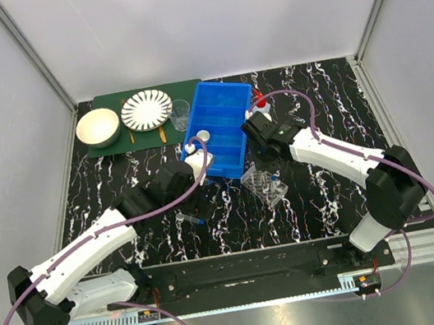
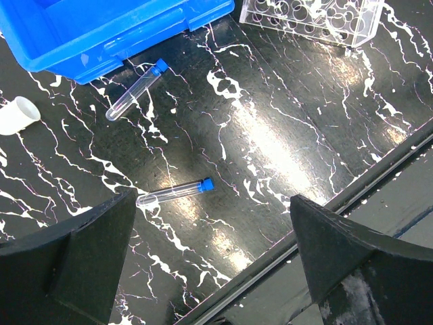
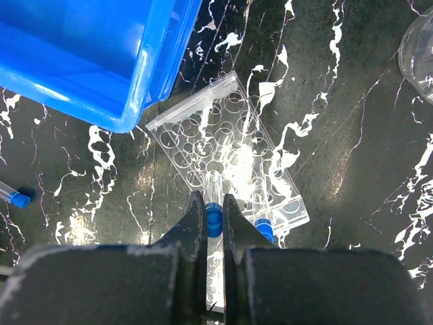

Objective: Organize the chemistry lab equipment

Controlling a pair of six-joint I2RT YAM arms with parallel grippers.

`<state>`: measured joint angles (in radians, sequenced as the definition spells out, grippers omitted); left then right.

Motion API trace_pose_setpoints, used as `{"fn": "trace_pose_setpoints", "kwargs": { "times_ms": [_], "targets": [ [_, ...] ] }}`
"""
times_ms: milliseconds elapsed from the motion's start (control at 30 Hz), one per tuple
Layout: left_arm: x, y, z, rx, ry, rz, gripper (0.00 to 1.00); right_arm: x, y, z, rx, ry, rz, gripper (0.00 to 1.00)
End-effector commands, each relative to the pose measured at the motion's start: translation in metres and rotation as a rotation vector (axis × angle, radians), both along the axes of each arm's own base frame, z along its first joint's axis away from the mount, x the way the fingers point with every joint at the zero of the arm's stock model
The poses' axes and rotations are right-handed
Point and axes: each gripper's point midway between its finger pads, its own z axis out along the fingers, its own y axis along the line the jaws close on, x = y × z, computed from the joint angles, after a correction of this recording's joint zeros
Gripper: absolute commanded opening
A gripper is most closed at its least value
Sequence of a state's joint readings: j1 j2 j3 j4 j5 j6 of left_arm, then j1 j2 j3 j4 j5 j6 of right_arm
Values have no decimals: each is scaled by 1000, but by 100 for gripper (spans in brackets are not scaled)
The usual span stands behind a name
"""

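From above, the left gripper (image 1: 193,166) is hanging over the black marbled table (image 1: 341,108) at the near corner of the blue compartmented bin (image 1: 219,127). Its finger spacing is not showing from here. The right gripper (image 1: 264,154) is sitting above the clear plastic tube rack (image 1: 264,184), which is resting on the table just in front of the bin. A blue-capped tube (image 1: 191,218) is lying flat on the table, left of the rack. The small clear beaker (image 1: 180,114) is standing on the green mat (image 1: 114,145), between the striped plate (image 1: 146,109) and the bin. The red-nozzled squeeze bottle (image 1: 260,103) is peeking out behind the right arm at the bin's far right corner.

In the left wrist view, the left gripper (image 2: 213,203) is holding its fingers (image 2: 74,264) spread wide with nothing between them. The nearer tube (image 2: 174,191) is lying on the table between the fingertips. A second tube (image 2: 137,89) is lying just beside the bin (image 2: 101,34). A small white cylinder (image 2: 17,114) is showing at the left edge, and the rack (image 2: 311,17) at the top right.

In the right wrist view, the right gripper (image 3: 212,198) is pinching a capped tube (image 3: 214,220) directly over the rack (image 3: 223,149). Another capped tube (image 3: 265,229) is standing in a rack hole just beside it.
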<state>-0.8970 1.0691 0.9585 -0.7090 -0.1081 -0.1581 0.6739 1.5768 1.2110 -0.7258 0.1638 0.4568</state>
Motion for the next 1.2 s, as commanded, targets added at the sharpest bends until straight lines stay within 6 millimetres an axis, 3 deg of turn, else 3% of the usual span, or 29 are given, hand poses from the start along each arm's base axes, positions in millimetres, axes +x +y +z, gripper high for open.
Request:
{"fn": "trace_pose_setpoints", "kwargs": {
  "times_ms": [0,700,1167],
  "targets": [
    [7,-4,6,-24,-30,10,99,5,1,7,15,-38,-6,0],
    [8,-4,3,-12,-23,4,99,5,-2,-7,-109,-95,8,0],
    [8,-5,3,-15,-20,2,99,-1,0,-21,-68,-96,-8,0]
  ]
}}
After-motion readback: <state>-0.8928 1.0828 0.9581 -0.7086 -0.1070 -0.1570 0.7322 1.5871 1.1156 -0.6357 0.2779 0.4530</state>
